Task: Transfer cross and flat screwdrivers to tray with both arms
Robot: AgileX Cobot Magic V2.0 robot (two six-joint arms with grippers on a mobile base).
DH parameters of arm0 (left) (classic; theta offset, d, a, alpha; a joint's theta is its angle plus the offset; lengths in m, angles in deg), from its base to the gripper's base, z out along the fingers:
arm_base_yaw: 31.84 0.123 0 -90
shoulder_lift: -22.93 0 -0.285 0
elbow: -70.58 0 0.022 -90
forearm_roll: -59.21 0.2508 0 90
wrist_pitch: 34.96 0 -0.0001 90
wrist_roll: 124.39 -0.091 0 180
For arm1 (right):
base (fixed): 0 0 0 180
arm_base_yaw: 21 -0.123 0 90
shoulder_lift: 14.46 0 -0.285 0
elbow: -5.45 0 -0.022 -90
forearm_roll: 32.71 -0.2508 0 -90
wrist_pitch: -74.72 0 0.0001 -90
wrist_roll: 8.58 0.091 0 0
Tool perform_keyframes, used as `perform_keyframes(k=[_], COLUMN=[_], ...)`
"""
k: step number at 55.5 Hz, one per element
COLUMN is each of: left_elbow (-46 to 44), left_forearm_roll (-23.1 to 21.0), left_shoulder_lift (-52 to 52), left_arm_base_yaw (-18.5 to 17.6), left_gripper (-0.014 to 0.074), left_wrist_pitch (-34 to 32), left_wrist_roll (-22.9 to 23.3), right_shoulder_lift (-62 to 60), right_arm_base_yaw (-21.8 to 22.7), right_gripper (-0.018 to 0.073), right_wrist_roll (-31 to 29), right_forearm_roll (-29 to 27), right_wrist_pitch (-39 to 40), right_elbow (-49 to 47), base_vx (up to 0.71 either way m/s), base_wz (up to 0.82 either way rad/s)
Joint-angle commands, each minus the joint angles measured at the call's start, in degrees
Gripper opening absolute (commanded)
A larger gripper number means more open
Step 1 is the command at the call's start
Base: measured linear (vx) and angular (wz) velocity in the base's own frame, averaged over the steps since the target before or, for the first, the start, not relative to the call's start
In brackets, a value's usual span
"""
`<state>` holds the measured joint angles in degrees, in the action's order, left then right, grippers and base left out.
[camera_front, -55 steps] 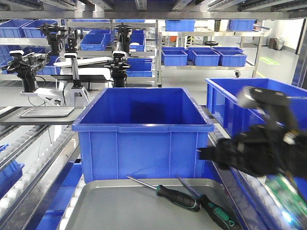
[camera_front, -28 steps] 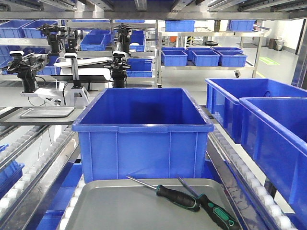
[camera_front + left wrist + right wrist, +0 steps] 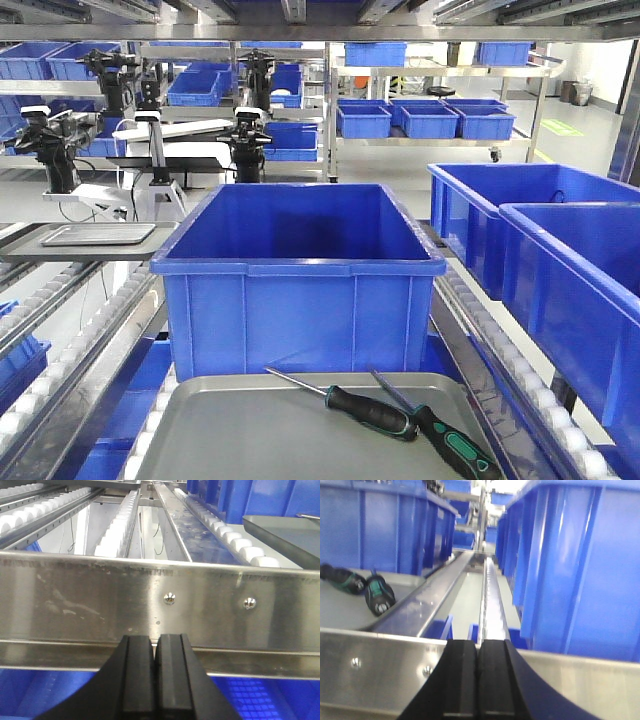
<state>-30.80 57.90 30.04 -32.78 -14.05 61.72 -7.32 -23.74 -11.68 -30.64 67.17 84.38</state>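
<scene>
A warehouse hall with metal shelves full of blue boxes makes the background, and in front run roller conveyor lanes with steel rails. On the lane stands a big blue bin (image 3: 298, 275), and just before it lies the wide grey tray (image 3: 230, 440). More blue bins (image 3: 560, 260) stand on the right side.

Both screwdrivers already lie inside the tray, in its right part. The left screwdriver (image 3: 372, 411) has its thin shaft pointing away to the upper left and its black and green handle toward the lower right. The right screwdriver (image 3: 452, 445) lies nearly parallel and just beside it, handle also toward the near right corner. Which one is cross and which is flat cannot be told.

No arm shows in the front view. The left tool (image 3: 155, 677) has its two black fingers pressed together with nothing between them, and it hangs low behind a steel rail (image 3: 160, 602); the tray shows only as a corner far to its right. The right tool (image 3: 479, 680) is also closed flat and empty, behind a similar rail. From it the screwdriver handles lie to the left and forward, with their butt ends turned toward it. So the right arm is the nearer one to both screwdrivers.

In my judgement the transfer looks finished and the arms are parked, with no next grasp needed.
</scene>
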Motion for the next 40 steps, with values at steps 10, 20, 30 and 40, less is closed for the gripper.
perform_keyframes(k=[10, 20, 30, 40], left_elbow=[-1.4, -1.4, -1.4, -1.4], left_forearm_roll=[0.0, 0.0, 0.0, 0.0], left_shoulder_lift=[-0.1, -0.1, -0.1, -0.1], left_arm_base_yaw=[0.1, 0.1, 0.1, 0.1], left_gripper=[-0.0006, -0.0006, -0.0006, -0.0006], left_wrist_pitch=[-4.3, -4.3, -4.3, -4.3], left_wrist_roll=[0.5, 0.5, 0.5, 0.5], right_shoulder_lift=[0.1, 0.1, 0.1, 0.1], right_arm_base_yaw=[0.4, 0.4, 0.4, 0.4], right_gripper=[-0.0011, -0.001, -0.0008, -0.0008], right_wrist_roll=[-0.1, -0.1, -0.1, -0.1], right_forearm_roll=[0.4, 0.4, 0.4, 0.4], right_wrist_pitch=[3.8, 3.8, 3.8, 3.8], right_elbow=[0.5, 0.5, 0.5, 0.5], base_vx=[0.0, 0.0, 0.0, 0.0], base_wz=[0.0, 0.0, 0.0, 0.0])
